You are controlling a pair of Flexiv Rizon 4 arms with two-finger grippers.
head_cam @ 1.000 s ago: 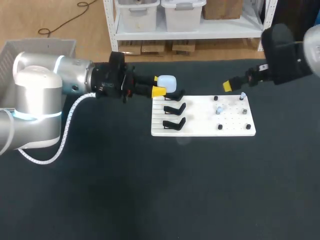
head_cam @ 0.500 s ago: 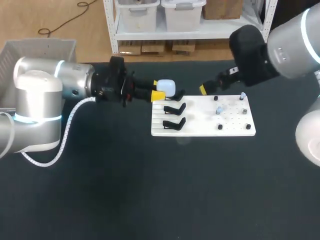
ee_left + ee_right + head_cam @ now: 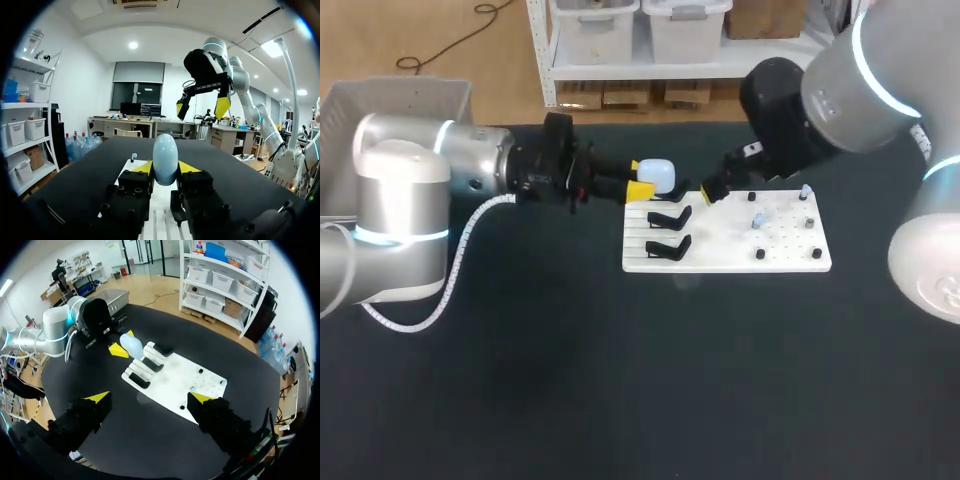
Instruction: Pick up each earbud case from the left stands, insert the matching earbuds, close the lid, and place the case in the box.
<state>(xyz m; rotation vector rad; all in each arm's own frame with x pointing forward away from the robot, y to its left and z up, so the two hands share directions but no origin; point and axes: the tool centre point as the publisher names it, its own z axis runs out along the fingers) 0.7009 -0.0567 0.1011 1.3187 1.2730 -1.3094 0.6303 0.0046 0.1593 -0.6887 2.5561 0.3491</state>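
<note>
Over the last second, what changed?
The right gripper, open, swung in from the table's right side toward the middle and now hangs close to the case, by the stands. The left gripper stayed shut on the case, about where it was. Board and earbuds did not move.

lab: shelving [image 3: 690, 68], desks [image 3: 125, 121], monitors [image 3: 142, 109]

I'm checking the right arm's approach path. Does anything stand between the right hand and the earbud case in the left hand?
Nothing visible does. The right hand hangs open above and beyond the earbud case, which the left hand grips; only open air lies between them.
</note>
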